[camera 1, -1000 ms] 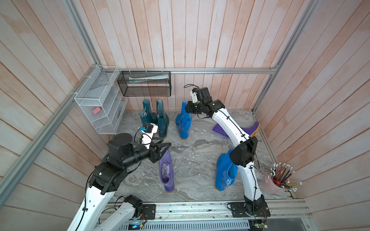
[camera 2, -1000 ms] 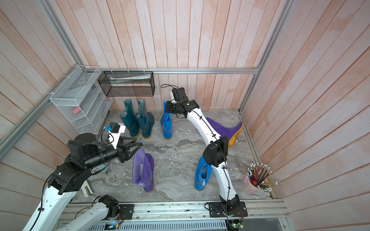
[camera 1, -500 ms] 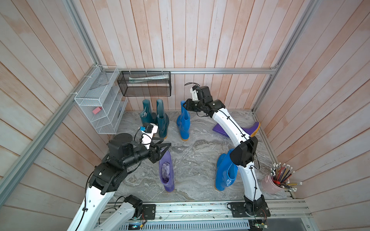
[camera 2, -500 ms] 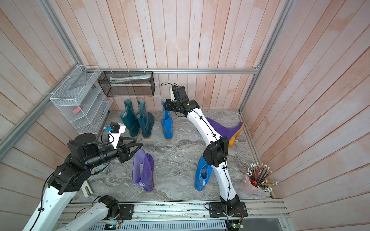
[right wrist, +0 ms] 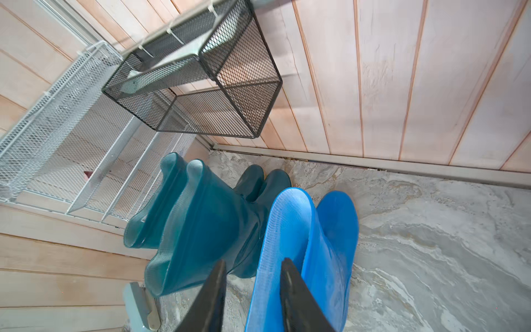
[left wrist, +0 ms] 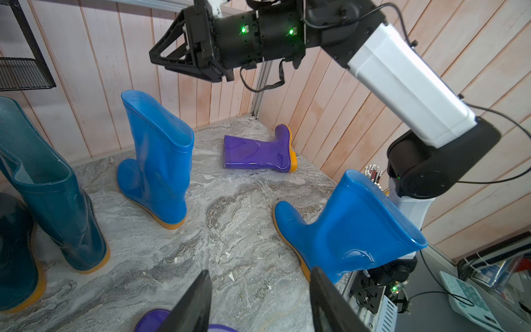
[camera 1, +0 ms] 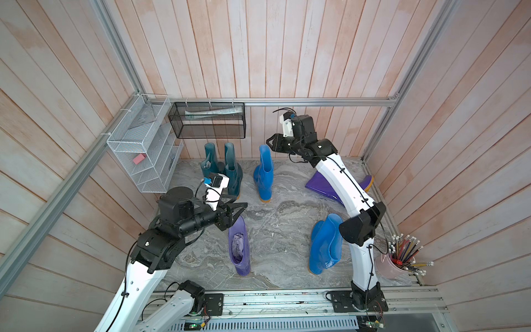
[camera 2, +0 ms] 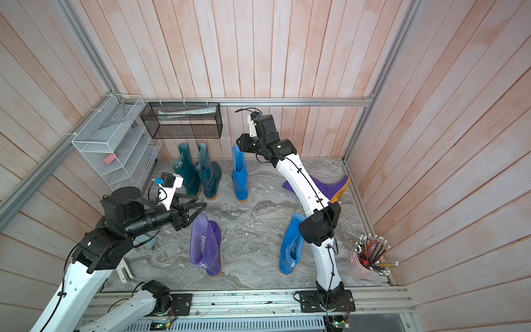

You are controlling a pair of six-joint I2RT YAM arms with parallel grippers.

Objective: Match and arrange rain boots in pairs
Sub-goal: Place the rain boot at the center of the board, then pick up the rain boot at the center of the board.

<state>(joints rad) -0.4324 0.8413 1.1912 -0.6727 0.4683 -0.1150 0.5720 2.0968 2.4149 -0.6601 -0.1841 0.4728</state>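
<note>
Two dark teal rain boots (camera 1: 232, 169) stand side by side at the back wall. A bright blue boot (camera 1: 264, 175) stands upright just right of them. My right gripper (camera 1: 271, 142) hangs open above that boot's top rim, clear of it (right wrist: 253, 261). A second blue boot (camera 1: 324, 244) stands at the front right beside the right arm. A dark purple boot (camera 1: 321, 186) lies on its side behind that arm. The lavender boot (camera 1: 240, 250) stands at the front centre. My left gripper (camera 1: 240, 208) is open over its top, holding nothing (left wrist: 260, 271).
A black mesh basket (camera 1: 207, 120) hangs on the back wall above the teal pair. A white wire rack (camera 1: 143, 149) is fixed on the left wall. A pink cup of pencils (camera 1: 393, 264) stands at the front right corner. Wooden walls close in three sides.
My right gripper has opened and let go of the back blue boot, then lifted slightly off its rim. The boot now stands upright. The left arm has not moved.
</note>
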